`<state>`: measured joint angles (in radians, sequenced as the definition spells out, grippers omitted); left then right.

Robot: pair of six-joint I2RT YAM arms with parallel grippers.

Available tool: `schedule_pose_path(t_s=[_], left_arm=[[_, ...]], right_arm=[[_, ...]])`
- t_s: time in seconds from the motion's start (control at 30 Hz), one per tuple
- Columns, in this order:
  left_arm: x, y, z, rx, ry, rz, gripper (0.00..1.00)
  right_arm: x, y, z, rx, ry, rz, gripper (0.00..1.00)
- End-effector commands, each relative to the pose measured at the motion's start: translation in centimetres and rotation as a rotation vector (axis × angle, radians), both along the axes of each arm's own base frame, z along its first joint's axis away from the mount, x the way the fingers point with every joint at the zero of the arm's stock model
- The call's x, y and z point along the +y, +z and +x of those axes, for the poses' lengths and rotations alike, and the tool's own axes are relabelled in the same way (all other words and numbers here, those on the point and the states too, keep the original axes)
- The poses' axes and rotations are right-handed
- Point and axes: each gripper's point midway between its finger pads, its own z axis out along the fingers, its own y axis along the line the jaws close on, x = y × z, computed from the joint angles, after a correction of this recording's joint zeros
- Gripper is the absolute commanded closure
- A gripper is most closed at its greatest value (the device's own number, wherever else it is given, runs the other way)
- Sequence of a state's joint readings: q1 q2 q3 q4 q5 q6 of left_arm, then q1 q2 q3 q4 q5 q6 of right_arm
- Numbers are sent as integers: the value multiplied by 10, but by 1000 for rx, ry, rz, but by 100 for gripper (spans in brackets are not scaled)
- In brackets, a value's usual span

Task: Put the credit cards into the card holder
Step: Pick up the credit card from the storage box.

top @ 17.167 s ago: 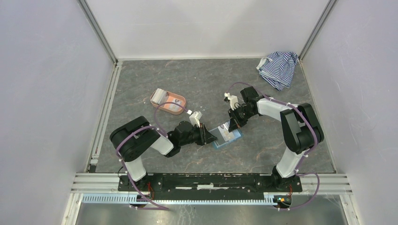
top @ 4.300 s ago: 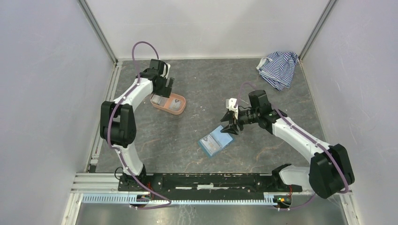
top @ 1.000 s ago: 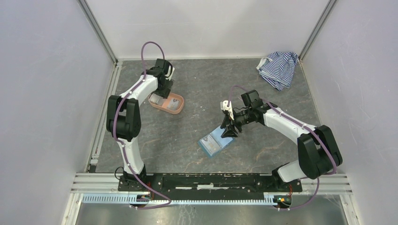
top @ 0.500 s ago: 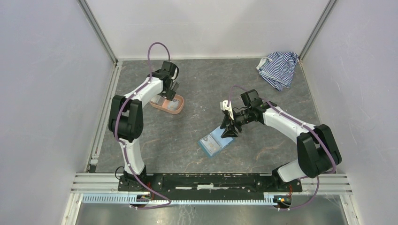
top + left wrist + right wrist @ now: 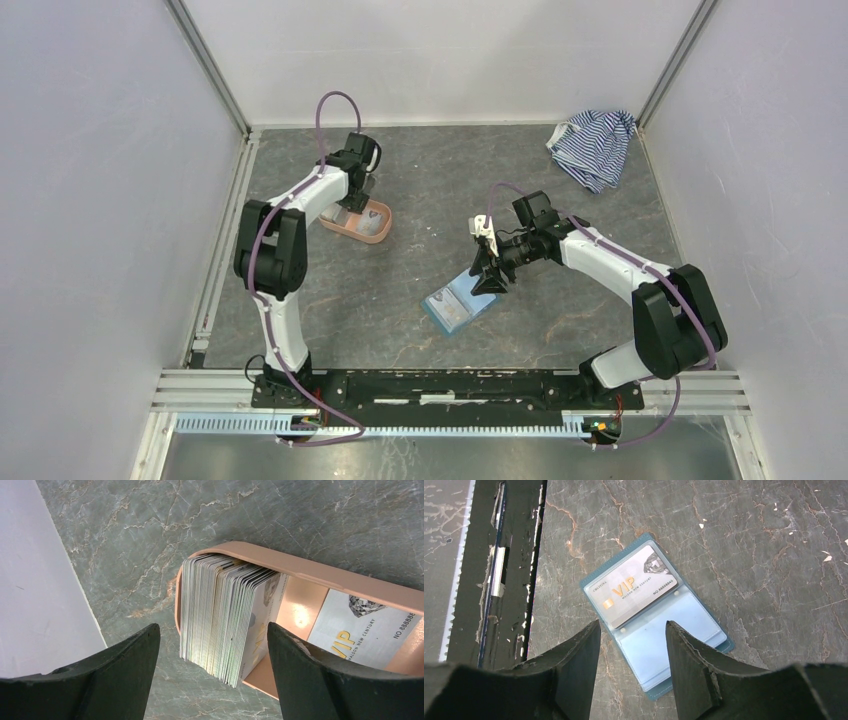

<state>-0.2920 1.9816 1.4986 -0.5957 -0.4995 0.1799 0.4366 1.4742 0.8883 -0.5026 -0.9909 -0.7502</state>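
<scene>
Right wrist shows us one card [image 5: 634,591] in the card holder [image 5: 696,617], other pocket seemingly empty. Our left gripper [image 5: 211,645] and right gripper [image 5: 633,630] gape; stack [image 5: 215,620] waits.

we see a blue-and-white striped cloth [image 5: 594,146] crumpled at 1 o'clock by the far corner | a salmon-pink oval tray [image 5: 384,226] at 10 o'clock, well apart from the cloth | both on a grey marbled table [image 5: 420,175] | a metal rail [image 5: 450,384] along 6 o'clock
</scene>
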Motion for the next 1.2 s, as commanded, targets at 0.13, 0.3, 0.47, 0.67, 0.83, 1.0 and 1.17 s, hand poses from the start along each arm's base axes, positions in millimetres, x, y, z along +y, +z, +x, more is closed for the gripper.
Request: schedule_pose_path(t_s=[0.13,0.3,0.47,0.67,0.83,1.0,1.17], left_arm=[[5,-8,3,10,-3,36,15],[11,-10,5,9,11,66,19],[13,-8,7,6,13,67,24],[12,3,8,-13,12,55,32],[11,16,8,-29,12,43,39],[9,23,7,-36,8,34,40],[9,24,6,-35,9,29,40]], right_arm=[[6,13,7,-34,23,33,43],[6,12,7,-33,23,31,43],[6,12,6,-32,25,31,43],[6,12,6,-31,26,29,43],[5,12,7,-33,24,29,43],[5,12,7,-33,25,29,43],[5,13,6,-33,27,30,43]])
